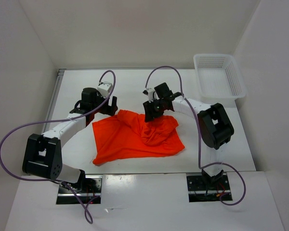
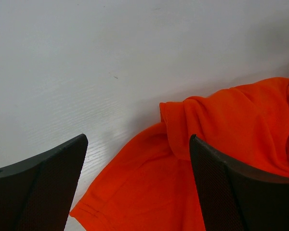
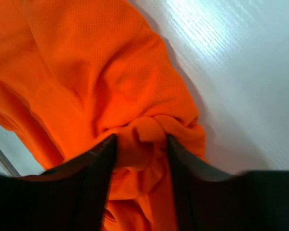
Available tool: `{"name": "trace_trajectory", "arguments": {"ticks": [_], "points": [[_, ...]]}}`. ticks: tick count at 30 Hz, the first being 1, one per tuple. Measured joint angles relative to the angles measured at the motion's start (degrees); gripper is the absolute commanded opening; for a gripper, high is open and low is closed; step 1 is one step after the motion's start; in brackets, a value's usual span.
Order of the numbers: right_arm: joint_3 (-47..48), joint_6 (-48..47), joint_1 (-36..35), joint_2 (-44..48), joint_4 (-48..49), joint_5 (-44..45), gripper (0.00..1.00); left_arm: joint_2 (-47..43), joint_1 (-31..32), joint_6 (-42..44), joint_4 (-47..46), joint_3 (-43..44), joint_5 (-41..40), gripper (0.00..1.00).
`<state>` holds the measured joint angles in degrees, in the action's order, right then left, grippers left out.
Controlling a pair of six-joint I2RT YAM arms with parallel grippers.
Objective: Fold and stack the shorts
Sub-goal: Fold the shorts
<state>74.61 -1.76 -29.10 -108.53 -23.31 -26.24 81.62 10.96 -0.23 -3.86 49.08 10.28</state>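
Observation:
The orange-red shorts [image 1: 135,137] lie rumpled in the middle of the white table. My right gripper [image 1: 151,115] is at their far edge and is closing on a bunched fold of the shorts [image 3: 142,139], which sits not yet pinched between its black fingers [image 3: 98,168]. My left gripper [image 1: 97,109] is open at the shorts' far left corner. In the left wrist view the corner and hem [image 2: 149,187] lie between and below its spread fingers [image 2: 226,183], with no cloth held.
A white mesh basket [image 1: 218,74] stands at the far right of the table. White walls close in the table at the back and sides. Purple cables loop above both arms.

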Motion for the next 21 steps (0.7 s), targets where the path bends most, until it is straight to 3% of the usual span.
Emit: {"name": "trace_trajectory", "arguments": {"ticks": [3, 13, 18, 21], "points": [[0.04, 0.74, -0.17, -0.17, 0.94, 0.94, 0.29, 0.0, 0.0, 0.0, -0.02, 0.0, 0.09, 0.93], [7.93, -2.56, -0.63, -2.54, 1.46, 7.32, 0.05, 0.0, 0.0, 0.0, -0.02, -0.37, 0.11, 0.93], [18.49, -8.74, -2.71, -2.93, 1.4, 6.82, 0.04, -0.09, 0.0, 0.0, -0.42, -0.37, -1.36, 0.93], [22.47, -14.62, -5.68, -2.93, 0.42, 1.64, 0.11, -0.55, 0.0, 0.02, -1.11, -0.37, -4.04, 0.93]]}}
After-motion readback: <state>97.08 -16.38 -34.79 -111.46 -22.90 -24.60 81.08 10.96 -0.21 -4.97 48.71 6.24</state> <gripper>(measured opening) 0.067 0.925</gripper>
